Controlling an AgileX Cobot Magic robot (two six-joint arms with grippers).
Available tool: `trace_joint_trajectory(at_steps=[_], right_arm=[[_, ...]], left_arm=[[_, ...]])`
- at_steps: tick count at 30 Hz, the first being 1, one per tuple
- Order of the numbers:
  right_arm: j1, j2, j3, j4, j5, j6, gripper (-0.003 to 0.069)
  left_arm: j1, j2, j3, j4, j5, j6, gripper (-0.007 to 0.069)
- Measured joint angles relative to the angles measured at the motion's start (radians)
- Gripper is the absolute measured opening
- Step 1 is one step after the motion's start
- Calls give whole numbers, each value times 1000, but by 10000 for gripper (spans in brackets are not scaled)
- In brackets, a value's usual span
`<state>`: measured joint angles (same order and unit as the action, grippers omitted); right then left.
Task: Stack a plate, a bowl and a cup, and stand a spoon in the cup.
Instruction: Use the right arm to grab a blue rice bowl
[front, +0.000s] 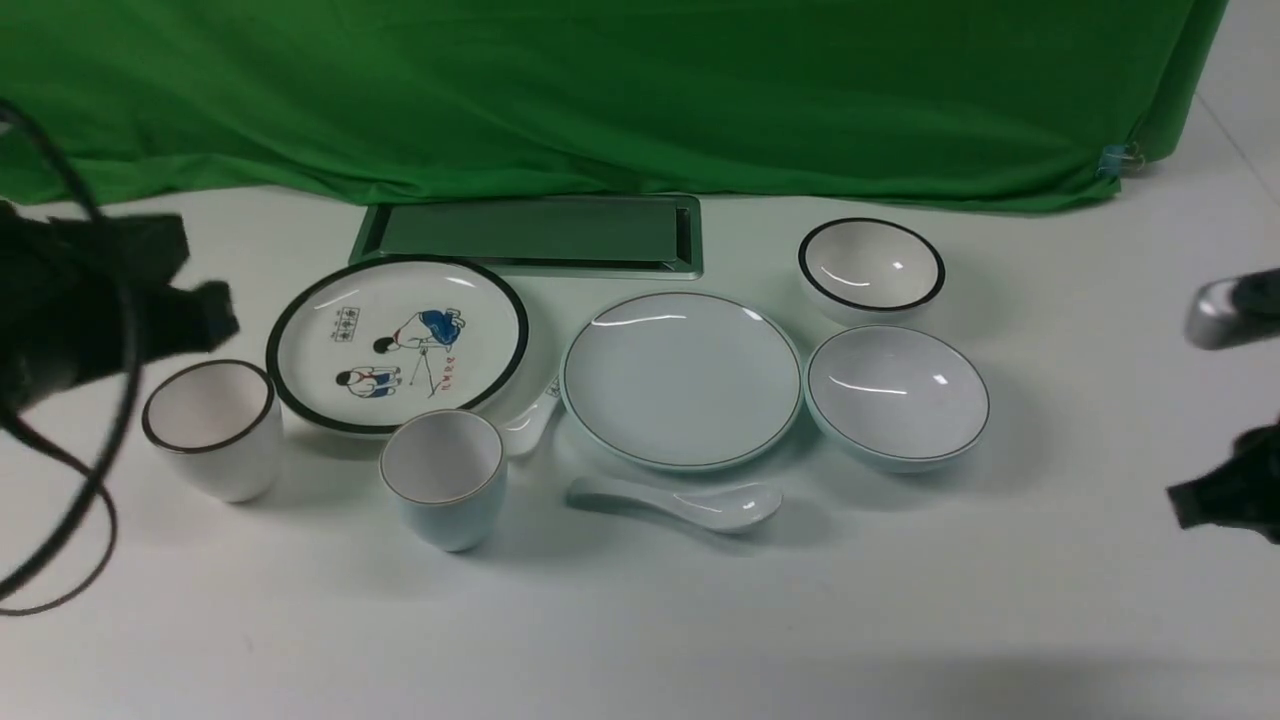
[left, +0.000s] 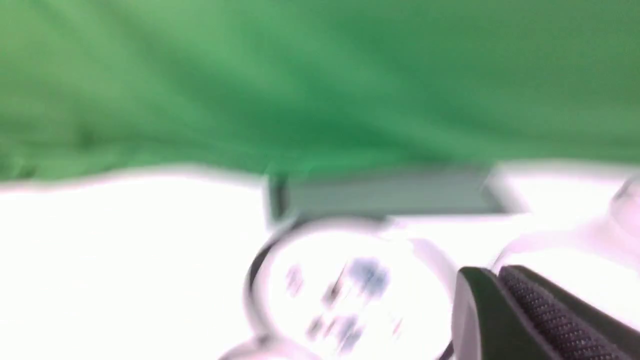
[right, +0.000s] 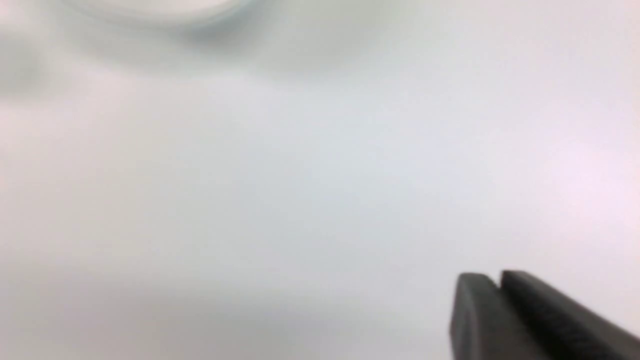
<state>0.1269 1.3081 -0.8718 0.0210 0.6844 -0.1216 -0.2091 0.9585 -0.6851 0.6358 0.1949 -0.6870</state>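
Scanning from the left, we meet the left hand hovering above the white tabletop, its pads pressed together on nothing, with a black cable looping beneath the arm. Next stands a black-rimmed cup, upright, and just beside it lies the cartoon plate, flat on the surface. The cup stands upright at that plate's near edge, empty. A second spoon peeks out between the cartoon plate and the plate, mostly hidden.

Behind them a metal-framed panel is set into the tabletop, at the foot of a green cloth that hangs in soft folds across the whole back of the scene. The plate lies flat near the middle, bare and catching a streak of light. The spoon lies on the tabletop just in front of it, handle to the left, scoop to the right.

The bowl sits upright just right of the plate; we cannot tell whether their rims touch. A black-rimmed bowl sits just behind it. A small clip pinches the cloth's right end, and the pale surface runs on past it. The right hand hangs at the far right, well apart from the crockery, its fingers together and empty in the blurred wrist view.
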Motion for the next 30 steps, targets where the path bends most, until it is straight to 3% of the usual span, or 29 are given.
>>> trace_joint_trajectory(at_steps=[5,7,8,10,14,19,25,30], right_arm=[[57,266,-250,28,24,-7,376],[59,318,-301,48,17,-7,418],[59,403,-381,76,2,-8,454],[60,451,-425,89,-3,-5,458],[60,597,-536,103,-29,15,422],[60,692,-566,108,-71,20,296],[61,707,-585,125,-61,3,99],[76,667,-660,164,32,-42,76]], left_arm=[[-102,182,-161,-375,429,434,-8],[-105,210,-180,-461,465,500,-8],[-108,255,-197,-565,482,594,-8],[-110,276,-202,-602,479,622,-8],[-110,322,-207,-648,440,648,-8],[-110,337,-207,-656,396,648,42],[-110,339,-207,-656,357,629,201],[-110,352,-207,-655,294,582,369]])
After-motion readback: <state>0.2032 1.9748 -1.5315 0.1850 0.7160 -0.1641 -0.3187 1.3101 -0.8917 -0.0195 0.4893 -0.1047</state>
